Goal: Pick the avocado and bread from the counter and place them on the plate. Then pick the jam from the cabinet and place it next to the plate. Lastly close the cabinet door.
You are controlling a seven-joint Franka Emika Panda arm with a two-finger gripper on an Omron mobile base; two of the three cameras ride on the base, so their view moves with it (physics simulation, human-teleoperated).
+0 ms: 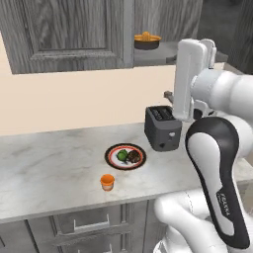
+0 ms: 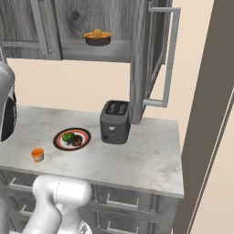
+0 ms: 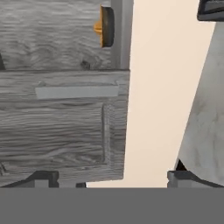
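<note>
The plate (image 1: pixel 112 150) (image 2: pixel 59 135) lies on the counter (image 1: pixel 49 168) (image 2: pixel 146 160) with the green avocado (image 1: pixel 121 155) (image 2: pixel 68 136) and the brown bread (image 1: pixel 134 157) (image 2: pixel 77 141) on it. The orange jam (image 1: pixel 107 182) (image 2: pixel 37 154) stands on the counter just in front of the plate. The cabinet (image 2: pixel 96 50) is open, and its cabinet door (image 2: pixel 155 59) stands swung out, edge-on, with a long handle. My gripper (image 3: pixel 113 177) is open and holds nothing. It is raised and rolled sideways, facing the cabinet's shut left door (image 3: pixel 57 131) (image 1: pixel 69 29).
A dark bowl with orange contents (image 1: pixel 147 40) (image 2: pixel 97 38) (image 3: pixel 106 27) sits on the cabinet shelf. A dark toaster (image 1: pixel 163 127) (image 2: pixel 114 121) stands right of the plate. My arm (image 1: pixel 217 148) rises over the counter's right part. A brown post (image 2: pixel 205 114) borders the counter's right end.
</note>
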